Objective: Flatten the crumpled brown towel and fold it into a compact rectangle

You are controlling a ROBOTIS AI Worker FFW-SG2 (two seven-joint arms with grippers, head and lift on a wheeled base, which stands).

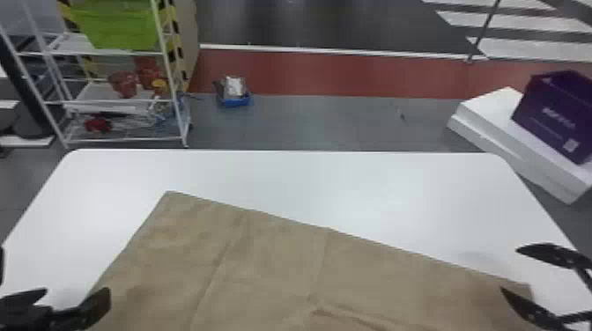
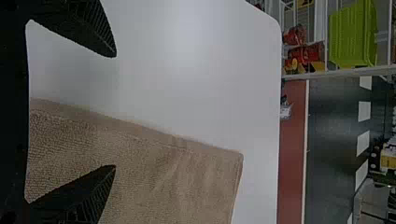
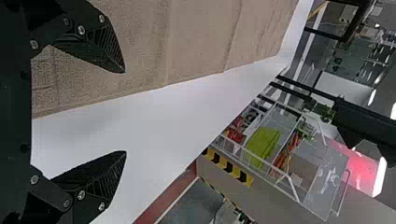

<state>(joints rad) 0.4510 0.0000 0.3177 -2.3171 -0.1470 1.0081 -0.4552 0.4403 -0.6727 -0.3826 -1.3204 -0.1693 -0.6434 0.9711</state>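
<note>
Watching from beside the tabletop (image 1: 352, 189): brown towel (image 1: 264, 264) lies spread over its near part, mostly flat, a few creases, far edge slanting from the far left corner toward the near right. Flattening looks nearly done, folding not begun; step in hand is probably lining up for an edge grab. Left gripper (image 2: 116, 111) has its fingers spread, at the towel's left edge, one over cloth, one over bare white. Right gripper (image 3: 125, 112) is spread too, at the far edge near the right corner, same split. Neither pinches anything. To do it well: bring both down until the fingertips just meet the surface, close on a thin bit of hem, and check both really caught before lifting. Pull gently apart first, so the creases come out and don't get folded in. Then lift together at an even pace, cloth low and taut, and lay the edge along its opposite one. Main risks: a bite too shallow that slips, one side lagging and twisting the fold, or the whole towel skidding. Slanted lie probably wants squaring up first.
</note>
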